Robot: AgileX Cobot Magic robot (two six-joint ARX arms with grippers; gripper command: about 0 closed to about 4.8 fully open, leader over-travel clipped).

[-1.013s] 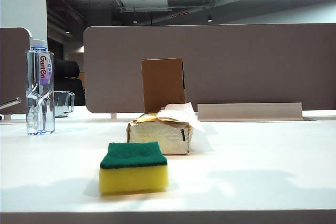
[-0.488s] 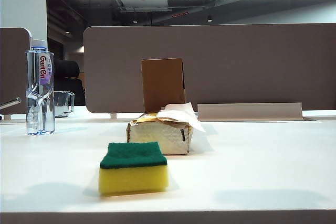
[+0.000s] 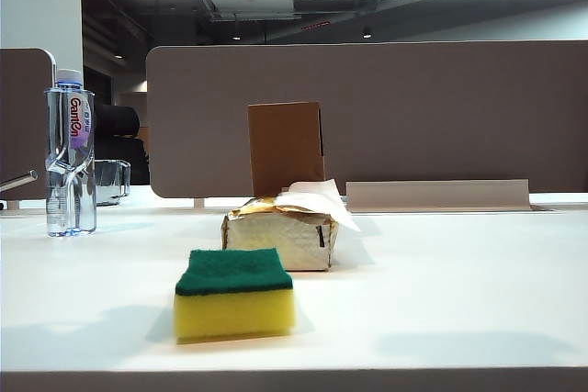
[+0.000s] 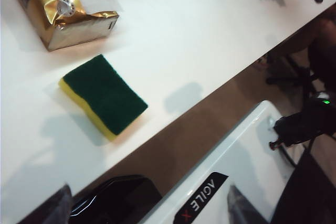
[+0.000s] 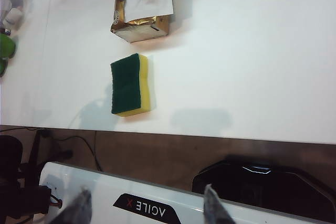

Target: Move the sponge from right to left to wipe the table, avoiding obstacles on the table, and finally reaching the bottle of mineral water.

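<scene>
The sponge lies flat on the white table, green side up, near the front edge. Nothing is touching it.

The left gripper hangs high over the table edge. Only the two blurry finger tips show, far apart with nothing between them, so it looks open and empty. The sponge sits ahead of it and a bit to one side, and the tissue pack lies past the sponge.

The right gripper also hangs high near the table edge. Its two tips are apart and hold nothing. The sponge lies ahead of it, with the tissue pack just beyond.

So the wiping has not begun yet. This looks like the very first step: getting to the sponge.

Next, one gripper needs to come down over the sponge and close on its sides. Then it must slide the sponge toward the bottle of mineral water, far off to the left. The tissue pack and the brown cardboard box stand behind the sponge, so the path should stay near the front.
</scene>
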